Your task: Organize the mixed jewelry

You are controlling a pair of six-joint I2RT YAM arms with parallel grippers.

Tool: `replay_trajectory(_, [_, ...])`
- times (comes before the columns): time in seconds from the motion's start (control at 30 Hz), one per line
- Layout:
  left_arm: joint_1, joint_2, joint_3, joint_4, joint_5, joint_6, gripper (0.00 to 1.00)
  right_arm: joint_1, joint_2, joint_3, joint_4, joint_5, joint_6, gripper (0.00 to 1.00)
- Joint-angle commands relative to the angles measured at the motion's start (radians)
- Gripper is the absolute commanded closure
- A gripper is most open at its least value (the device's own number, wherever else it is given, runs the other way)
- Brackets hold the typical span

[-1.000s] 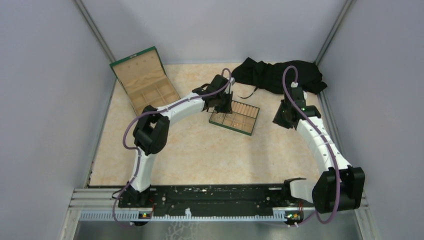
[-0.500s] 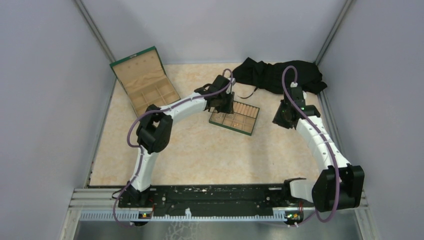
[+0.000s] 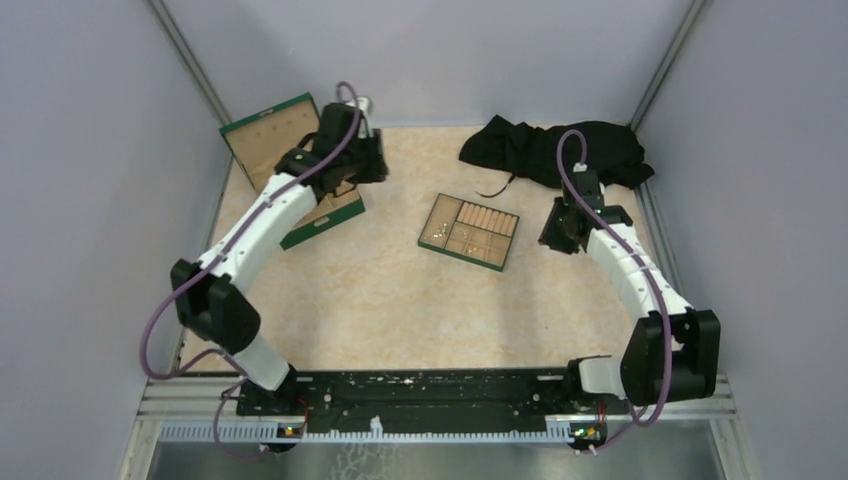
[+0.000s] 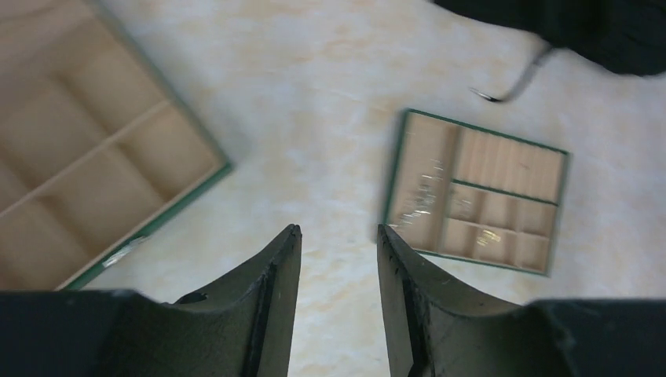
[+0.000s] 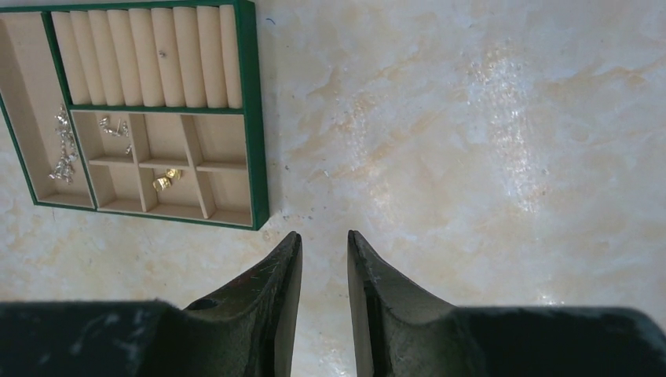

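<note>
The mixed jewelry lies in the small green-rimmed wooden tray (image 3: 460,257), which sits mid-table. In the right wrist view the tray (image 5: 248,118) holds a silvery chain (image 5: 63,147) in its long left slot, silvery pieces (image 5: 115,126) in a small slot, gold pieces (image 5: 165,181) in another, and a tiny stud (image 5: 161,54) on the padded rolls. My left gripper (image 3: 372,165) hovers at the back left, open and empty, well left of the tray (image 4: 396,169). My right gripper (image 5: 323,236) hangs over bare table right of the tray, jaws slightly apart, nothing between them.
A larger wooden box (image 3: 285,140) with a green rim stands open at the back left, under my left arm; its compartments (image 4: 94,157) show empty. A black cloth (image 3: 555,150) lies bunched at the back right. Grey walls close in both sides.
My left arm has swung away from the small tray to the back left by the larger box, and its jaws have opened. The right arm has barely shifted.
</note>
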Motion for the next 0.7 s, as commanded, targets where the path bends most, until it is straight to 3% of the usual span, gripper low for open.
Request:
replay_trajectory(0.0, [0.097,-0.081,-0.095,-0.171,-0.217,0.023,0.52,0.006,0.029,0.048,0.075,-0.04,0.0,0.71])
replay_trajectory(0.2, [0.325,-0.194,-0.255,-0.188,-0.25,-0.037,0.5,0.06,0.077,0.078,0.086,-0.038,-0.016,0.67])
replay_trajectory(0.33, [0.421,-0.225,-0.315,-0.181,-0.242,-0.042,0.49,0.098,0.107,0.106,0.089,-0.024,-0.039,0.62])
replay_trajectory(0.47, [0.472,-0.263,-0.358,-0.186,-0.182,-0.043,0.49,0.126,0.162,0.155,0.075,-0.013,-0.064,0.56])
replay_trajectory(0.67, [0.5,-0.311,-0.395,-0.173,-0.177,-0.043,0.48,0.13,0.267,0.21,0.069,-0.036,-0.048,0.55])
